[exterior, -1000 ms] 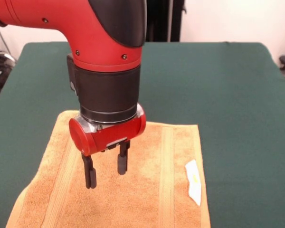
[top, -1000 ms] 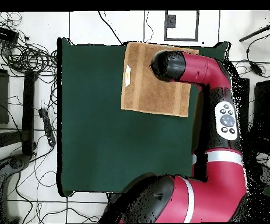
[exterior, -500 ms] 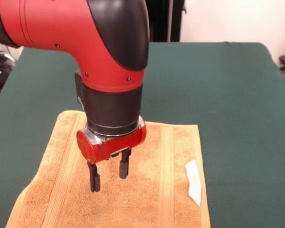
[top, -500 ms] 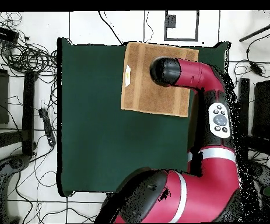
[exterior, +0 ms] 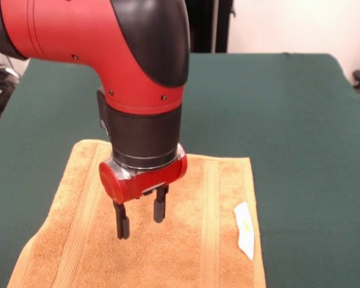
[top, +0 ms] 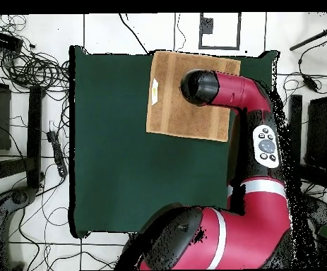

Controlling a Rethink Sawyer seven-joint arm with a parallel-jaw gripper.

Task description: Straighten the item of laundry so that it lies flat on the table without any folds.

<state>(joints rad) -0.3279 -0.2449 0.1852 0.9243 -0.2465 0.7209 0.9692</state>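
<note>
The golden-orange towel lies spread on the dark green table at the front of the front view, with woven bands and a white care tag near its right edge. In the overhead view the towel lies at the table's top edge. My gripper hangs over the towel's middle, fingers open and empty, tips just above the cloth. In the overhead view the arm's head hides the gripper.
The red arm reaches in along the table's right side in the overhead view. Cables and stands lie on the floor left of the table. The green surface stretches wide beyond the towel.
My gripper has sunk a little lower toward the towel and shifted slightly right in the front view. The towel has not moved.
</note>
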